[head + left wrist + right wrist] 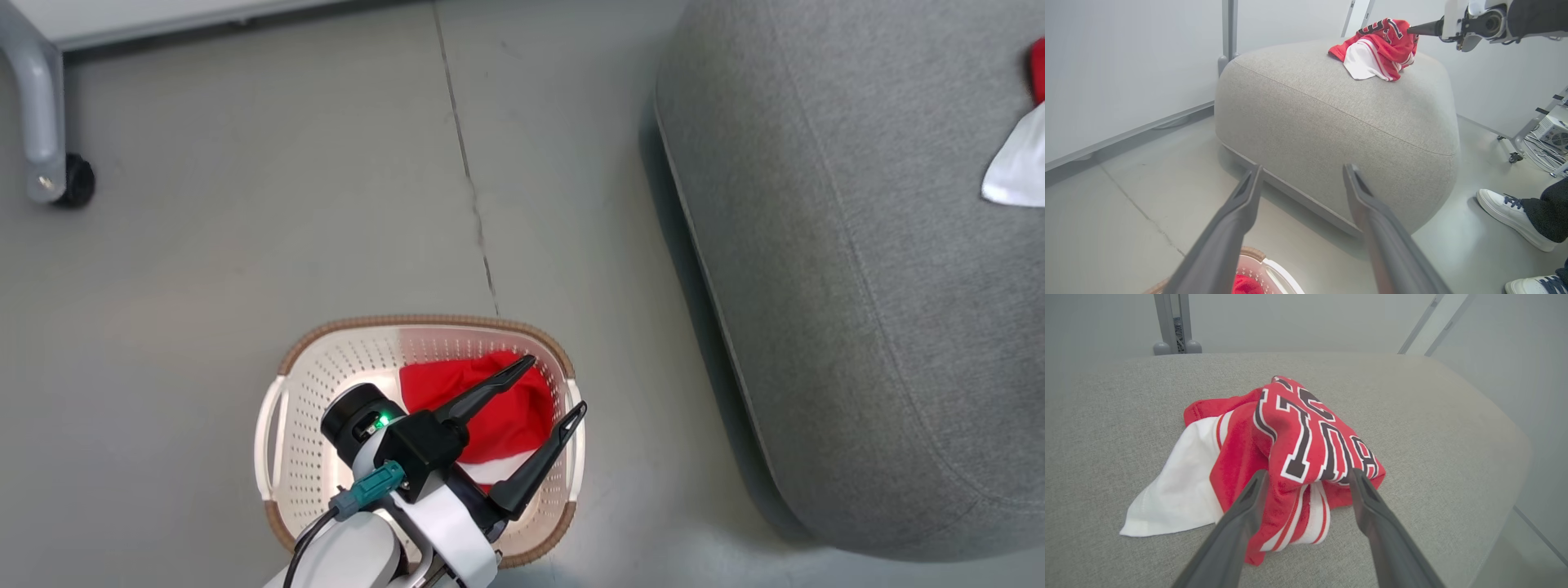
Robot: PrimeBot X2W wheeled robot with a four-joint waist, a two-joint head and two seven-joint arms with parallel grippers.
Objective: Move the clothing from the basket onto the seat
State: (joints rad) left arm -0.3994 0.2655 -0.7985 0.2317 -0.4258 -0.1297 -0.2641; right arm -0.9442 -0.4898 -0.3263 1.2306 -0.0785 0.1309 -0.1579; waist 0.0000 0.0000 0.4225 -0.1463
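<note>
The grey seat [857, 286] carries one red and white jersey [1298, 428], crumpled on its top. The basket [326, 367] stands on the floor [204, 245] near the seat, with a second red garment [498, 400] lying in its bottom. The right hand [1308, 473] sits low at the jersey, fingers apart on either side of its front fold and not clamped, so that drop looks finished. The left hand [556, 382] hovers above the basket, fingers apart and empty. The next pick seems due: the left hand must dip in, close on the garment and lift it clear of the rim.
</note>
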